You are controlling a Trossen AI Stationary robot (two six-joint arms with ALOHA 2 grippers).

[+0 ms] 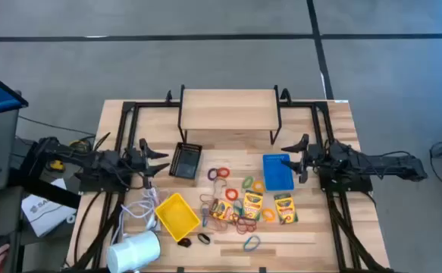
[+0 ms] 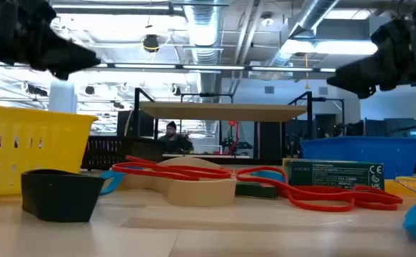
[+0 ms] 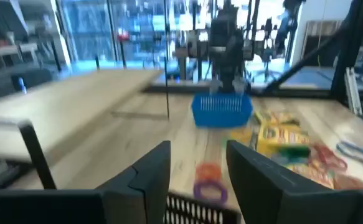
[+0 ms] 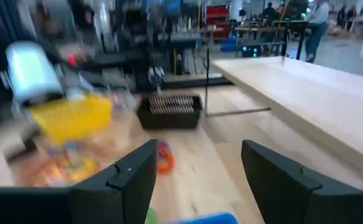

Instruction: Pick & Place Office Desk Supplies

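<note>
- Both arms sit raised at the table's sides; left gripper [image 1: 162, 161] is near the black bin [image 1: 185, 160], right gripper [image 1: 287, 154] is at the blue bin's [image 1: 277, 171] far end.
- Both grippers' fingers stand apart with nothing between them; the wrist views show clear gaps.
- Supplies lie in the middle, between the arms and nearer the table's front edge: crayon boxes [image 1: 252, 205], rubber-band rings [image 1: 219, 174], dark clips [image 1: 203, 238].
- Key relation: the crayon boxes lie just front-left of the blue bin, so the right gripper looks nearer them. The rings by the black bin are nearer the left gripper.
- Crayon boxes are yellow-and-green and flat, long axes running roughly front-to-back, one tilted; a grab across the short side seems easiest.
- Yellow bin [image 1: 177, 213] sits skewed at front-left, beside a white cylinder [image 1: 135, 251] and white coiled cable [image 1: 139, 208].
- Bands are thin and flat in orange, red, blue and purple; likely fiddly to pinch.
</note>
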